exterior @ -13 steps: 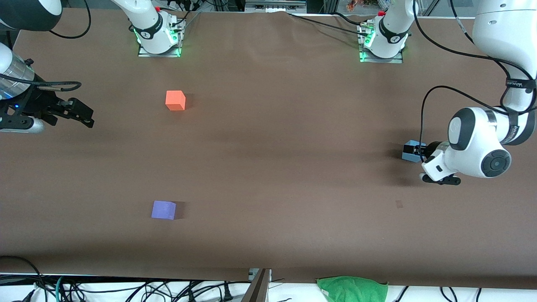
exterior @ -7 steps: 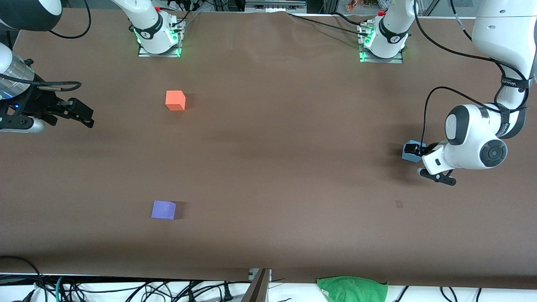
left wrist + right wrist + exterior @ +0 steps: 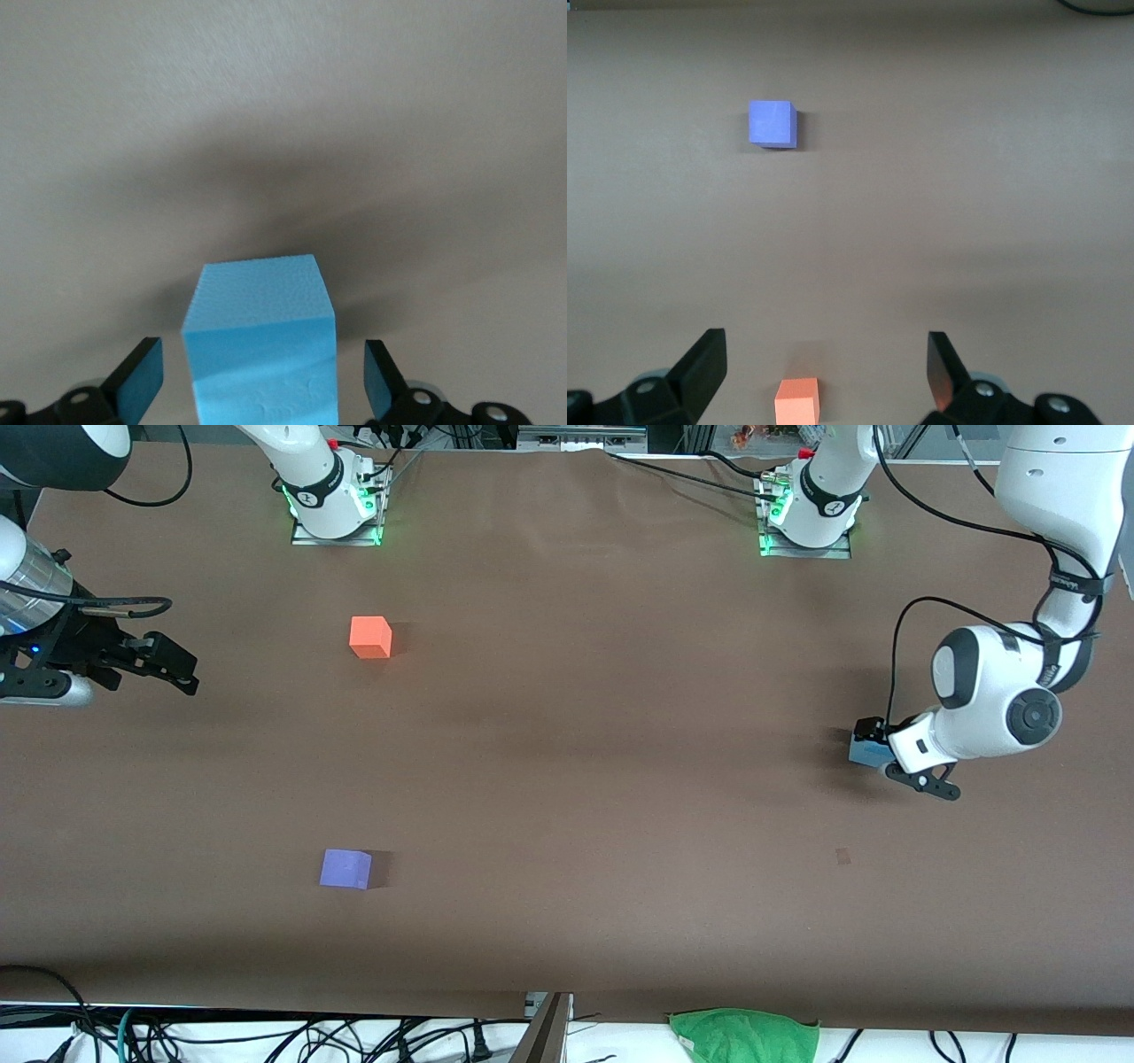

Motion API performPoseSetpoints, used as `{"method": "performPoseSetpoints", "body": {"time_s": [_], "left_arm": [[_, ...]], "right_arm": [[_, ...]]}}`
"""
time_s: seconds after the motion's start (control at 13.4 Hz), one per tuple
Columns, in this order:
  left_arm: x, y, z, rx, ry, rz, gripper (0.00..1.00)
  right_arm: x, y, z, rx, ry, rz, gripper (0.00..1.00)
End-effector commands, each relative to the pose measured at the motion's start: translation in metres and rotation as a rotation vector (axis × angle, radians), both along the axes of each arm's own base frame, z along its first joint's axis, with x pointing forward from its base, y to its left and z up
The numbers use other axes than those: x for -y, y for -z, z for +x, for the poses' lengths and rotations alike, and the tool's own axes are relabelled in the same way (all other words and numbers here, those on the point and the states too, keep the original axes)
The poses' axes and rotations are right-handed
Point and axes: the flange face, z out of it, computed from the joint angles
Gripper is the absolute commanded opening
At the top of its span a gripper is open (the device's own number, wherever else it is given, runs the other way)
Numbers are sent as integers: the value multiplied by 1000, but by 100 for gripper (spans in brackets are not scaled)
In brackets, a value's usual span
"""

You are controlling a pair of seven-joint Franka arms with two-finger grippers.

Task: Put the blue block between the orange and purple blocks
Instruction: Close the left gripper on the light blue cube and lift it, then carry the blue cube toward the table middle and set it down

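The blue block (image 3: pixel 862 753) sits on the brown table toward the left arm's end. My left gripper (image 3: pixel 873 746) is down around it and open. In the left wrist view the blue block (image 3: pixel 261 345) stands between the two fingertips (image 3: pixel 140 379) with a gap on each side. The orange block (image 3: pixel 370 638) lies toward the right arm's end, and the purple block (image 3: pixel 345 868) lies nearer the front camera than it. My right gripper (image 3: pixel 182 671) waits open above the table's edge at its own end. Its wrist view shows the orange block (image 3: pixel 797 401) and the purple block (image 3: pixel 772 122).
The two arm bases (image 3: pixel 337 509) (image 3: pixel 806 514) stand along the table's edge farthest from the front camera. A green cloth (image 3: pixel 744 1035) and cables lie off the edge nearest that camera. A small dark mark (image 3: pixel 842 856) is on the table near the blue block.
The left arm's wrist has swung toward the bases' side of the table and its gripper now covers more of the blue block. The right arm and the blocks have not moved.
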Motion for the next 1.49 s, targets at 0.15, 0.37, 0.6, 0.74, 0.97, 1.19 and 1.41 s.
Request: {"method": "performPoseSetpoints", "body": {"time_s": [0.15,0.37,0.6,0.74,0.97,1.19,1.41], "left_arm": [[0,2,-23,46,32,-6,74],[-1,-2,-21,55,39,-6,7],[11,-16,-7,81,13,-10,3],[64,-41,13,110,9,-22,3],[163,-61,32,162,-52,-21,3],[253,-69,25,164,-181,-32,4],[345,-68,9,153,-270,-55,4]], "right_arm": [[-2,-5,0,9,10,18,100],[-3,-5,0,9,9,18,100],[-3,-7,-1,11,7,19,100],[-3,-6,-1,11,9,18,100],[-2,-6,-1,11,10,17,100],[-2,-6,-1,11,10,18,100],[-2,-6,-1,11,10,18,100]]}}
